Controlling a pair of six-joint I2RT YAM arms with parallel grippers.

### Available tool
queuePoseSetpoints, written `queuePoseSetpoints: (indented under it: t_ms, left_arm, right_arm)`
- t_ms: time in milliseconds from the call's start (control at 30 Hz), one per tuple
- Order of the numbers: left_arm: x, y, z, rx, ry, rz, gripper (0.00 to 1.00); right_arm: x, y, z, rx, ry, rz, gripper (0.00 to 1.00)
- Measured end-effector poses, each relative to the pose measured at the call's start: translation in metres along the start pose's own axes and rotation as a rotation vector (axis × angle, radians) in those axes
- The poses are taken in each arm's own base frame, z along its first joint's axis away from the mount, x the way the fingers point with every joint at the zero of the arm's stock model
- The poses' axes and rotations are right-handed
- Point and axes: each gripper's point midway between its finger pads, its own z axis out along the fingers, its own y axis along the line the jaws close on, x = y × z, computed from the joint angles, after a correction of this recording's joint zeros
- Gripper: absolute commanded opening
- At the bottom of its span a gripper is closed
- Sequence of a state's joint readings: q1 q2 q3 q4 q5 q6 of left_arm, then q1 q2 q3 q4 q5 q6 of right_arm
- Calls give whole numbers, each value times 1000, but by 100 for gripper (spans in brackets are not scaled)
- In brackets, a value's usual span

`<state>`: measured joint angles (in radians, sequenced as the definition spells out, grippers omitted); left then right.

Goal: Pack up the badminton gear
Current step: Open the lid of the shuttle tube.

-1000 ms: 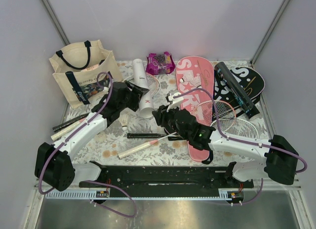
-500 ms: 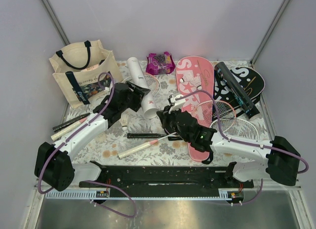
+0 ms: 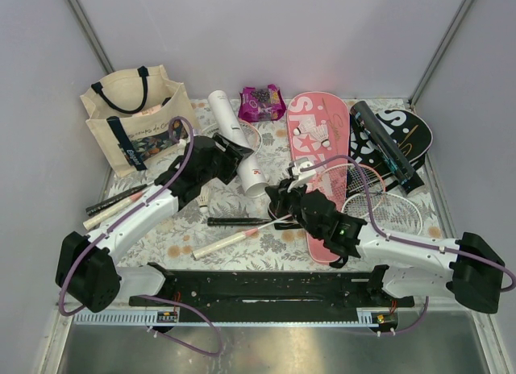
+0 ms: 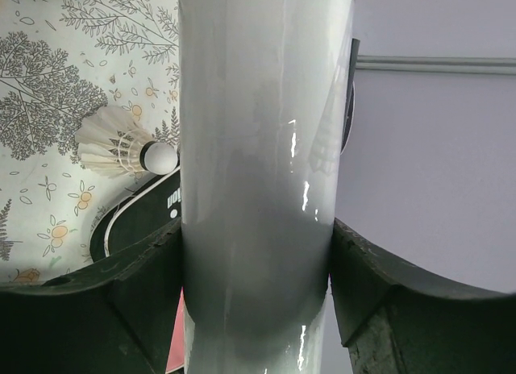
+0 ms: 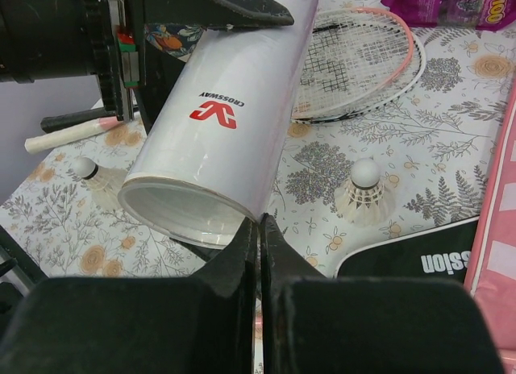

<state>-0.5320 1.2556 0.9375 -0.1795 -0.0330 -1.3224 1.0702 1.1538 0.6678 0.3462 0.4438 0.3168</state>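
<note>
My left gripper (image 3: 230, 151) is shut on a long white tube (image 3: 239, 148) and holds it tilted off the table; in the left wrist view the fingers (image 4: 129, 301) clamp both sides of the tube (image 4: 258, 148). Its open mouth (image 5: 184, 209) sits just above and left of my right gripper (image 5: 260, 222), which is shut with nothing visible between its fingers. White shuttlecocks (image 5: 364, 193) (image 5: 93, 174) lie on the cloth. Rackets (image 3: 379, 198), a pink cover (image 3: 316, 144), a black cover (image 3: 403, 130) and a black tube (image 3: 385, 144) lie to the right.
A cream tote (image 3: 133, 120) stands at the back left and a purple snack packet (image 3: 262, 102) lies at the back centre. Racket handles (image 3: 232, 241) lie in front of the arms, with more handles (image 3: 113, 203) at the left edge. A pink-rimmed racket head (image 5: 355, 56) lies behind the tube.
My right gripper has closed and moved a little right. The left gripper has swung the white tube's lower end right, toward the right gripper.
</note>
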Motion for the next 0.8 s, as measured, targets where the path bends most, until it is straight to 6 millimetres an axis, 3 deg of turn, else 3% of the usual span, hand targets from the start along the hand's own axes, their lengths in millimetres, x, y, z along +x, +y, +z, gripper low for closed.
queuePoseSetpoints:
  t_ms: [800]
  left_arm:
    - [14, 1, 1, 3, 64, 63, 28]
  right_arm:
    - [6, -6, -14, -25, -18, 45, 0]
